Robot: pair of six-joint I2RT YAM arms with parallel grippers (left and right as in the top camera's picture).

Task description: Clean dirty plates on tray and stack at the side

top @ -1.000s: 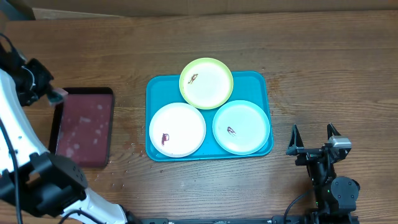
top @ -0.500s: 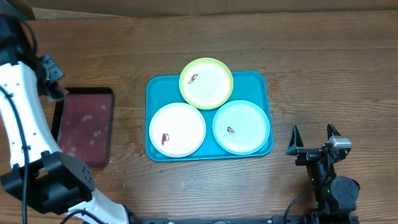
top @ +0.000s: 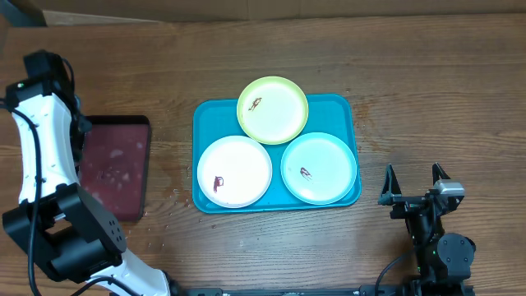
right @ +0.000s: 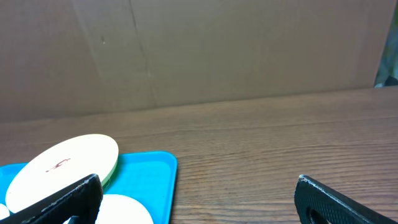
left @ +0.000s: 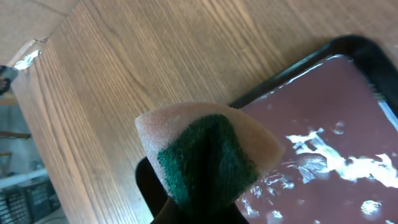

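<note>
Three plates lie on the turquoise tray (top: 205, 119): yellow-green (top: 273, 109) at the back, overlapping the far rim, white (top: 234, 171) front left, pale mint (top: 319, 168) front right. Each has a small dark smear. My left gripper (top: 80, 123) is at the far left corner of the maroon tray, mostly hidden under its arm. In the left wrist view the left gripper (left: 199, 208) is shut on a peach sponge with a green scouring face (left: 208, 152). My right gripper (top: 413, 186) is open and empty, right of the tray; the right wrist view (right: 199, 208) shows its fingers wide apart.
A dark maroon, black-rimmed tray (top: 111, 167) with wet patches lies left of the turquoise tray and also shows in the left wrist view (left: 336, 124). Cardboard stands along the table's back edge (right: 199, 50). Bare wood lies between the turquoise tray and my right gripper.
The left arm has moved down and toward the front at the far left, its wrist now over the maroon tray's far left corner. The right arm and the plates have not moved.
</note>
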